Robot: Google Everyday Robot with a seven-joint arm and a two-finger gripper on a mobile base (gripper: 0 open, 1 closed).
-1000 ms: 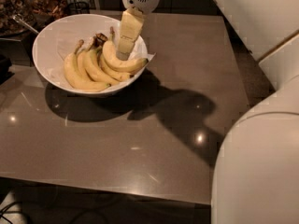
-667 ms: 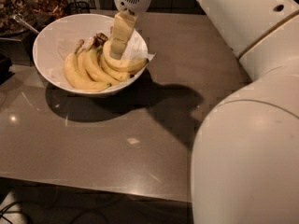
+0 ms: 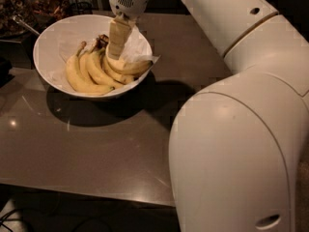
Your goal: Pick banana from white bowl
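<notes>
— Where's the banana [image 3: 134,67]?

— In the bowl [image 3: 42,47], right-hand side, lying on the paper [image 3: 141,45] with both ends turned up, pressed against the bunch [image 3: 89,74]. The end effector [image 3: 115,55] points straight down onto its left end, touching it or all but. Open or clamped? Can't tell from where I stand.

— How will it handle, you reckon?

— Light, I'd say. Smooth peel, soft underneath. Squeeze hard and it bruises; too gently and that curve may let it swivel. I'd take it across the fat middle, not by the thin stem.

— Any trouble?

— The bunch lies right alongside, so it could get nudged or dragged.

— Count it off.

— One loose banana. One bunch, four in it as far as I can count. One bowl, one paper lining, one end effector, one table [image 3: 96,144] under the lot.
</notes>
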